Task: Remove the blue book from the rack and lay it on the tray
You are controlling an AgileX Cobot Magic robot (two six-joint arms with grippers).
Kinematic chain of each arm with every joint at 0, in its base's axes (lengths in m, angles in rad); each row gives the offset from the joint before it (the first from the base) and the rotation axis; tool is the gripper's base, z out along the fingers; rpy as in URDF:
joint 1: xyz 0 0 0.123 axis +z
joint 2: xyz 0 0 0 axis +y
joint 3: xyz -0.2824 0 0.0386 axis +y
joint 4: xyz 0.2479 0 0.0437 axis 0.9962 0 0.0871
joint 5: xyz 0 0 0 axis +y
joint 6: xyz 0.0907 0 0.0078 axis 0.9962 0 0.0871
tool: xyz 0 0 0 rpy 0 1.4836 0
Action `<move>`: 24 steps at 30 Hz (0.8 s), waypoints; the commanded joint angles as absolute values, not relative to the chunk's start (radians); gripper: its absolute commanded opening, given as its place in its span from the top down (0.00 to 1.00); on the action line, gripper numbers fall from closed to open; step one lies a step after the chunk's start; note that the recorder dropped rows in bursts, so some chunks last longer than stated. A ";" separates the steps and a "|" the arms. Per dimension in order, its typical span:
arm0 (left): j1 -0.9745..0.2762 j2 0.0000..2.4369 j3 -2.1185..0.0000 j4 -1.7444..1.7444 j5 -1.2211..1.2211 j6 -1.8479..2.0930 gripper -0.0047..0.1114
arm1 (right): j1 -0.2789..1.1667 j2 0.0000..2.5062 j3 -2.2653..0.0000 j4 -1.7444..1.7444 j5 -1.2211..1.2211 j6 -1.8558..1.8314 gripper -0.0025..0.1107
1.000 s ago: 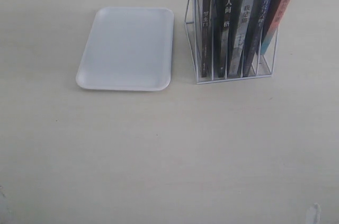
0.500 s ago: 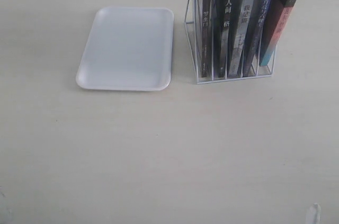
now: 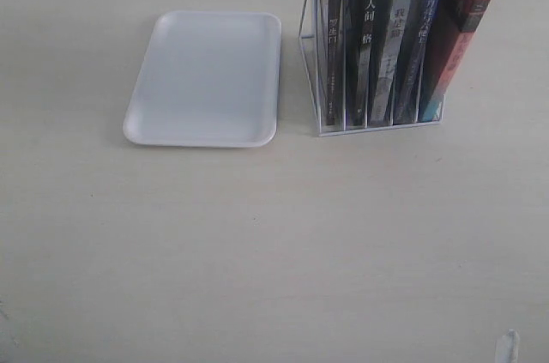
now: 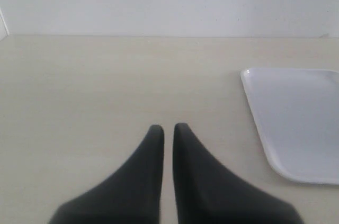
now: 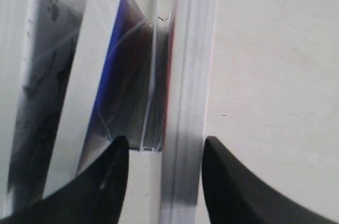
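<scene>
The blue book (image 3: 427,30) stands in the white wire rack (image 3: 306,47), second slot from the right, beside the taller red book (image 3: 459,37) with a teal foot. The white tray (image 3: 206,80) lies flat to the rack's left with nothing on it. In the right wrist view my right gripper (image 5: 166,142) is open above the rack, its fingers straddling the red book's page edge (image 5: 190,75); the blue book (image 5: 110,60) leans just outside one finger. My left gripper (image 4: 168,127) is shut on nothing over bare table, with the tray (image 4: 296,118) off to one side.
Black and grey-spined books (image 3: 369,45) fill the rack's other slots. A small pale object (image 3: 508,346) shows at the table's near right edge. Neither arm appears in the exterior view, save for the right gripper's fingertips at the top edge.
The red book has shifted in its slot: its teal foot has slid down to the rack's front and its top has swung to the right. Tray and other books are unmoved.
</scene>
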State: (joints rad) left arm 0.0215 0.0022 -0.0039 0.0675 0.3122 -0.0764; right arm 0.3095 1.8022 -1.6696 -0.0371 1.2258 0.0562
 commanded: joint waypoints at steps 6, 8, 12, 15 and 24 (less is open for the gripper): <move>0.013 0.000 0.000 0.069 0.306 -0.074 0.91 | 0.310 1.742 -1.732 -0.028 1.221 0.046 0.59; 0.013 0.000 0.000 0.069 0.306 -0.074 0.91 | 0.310 1.721 -1.759 -0.006 1.221 0.046 0.59; 0.013 0.000 0.000 0.069 0.306 -0.074 0.91 | 0.312 1.671 -1.782 0.103 1.221 0.021 0.59; 0.013 0.000 0.000 0.069 0.306 -0.074 0.91 | 0.340 1.651 -1.782 0.186 1.221 -0.045 0.60; 0.013 0.000 0.000 0.069 0.306 -0.074 0.91 | 0.531 1.650 -1.780 0.025 1.221 0.069 0.62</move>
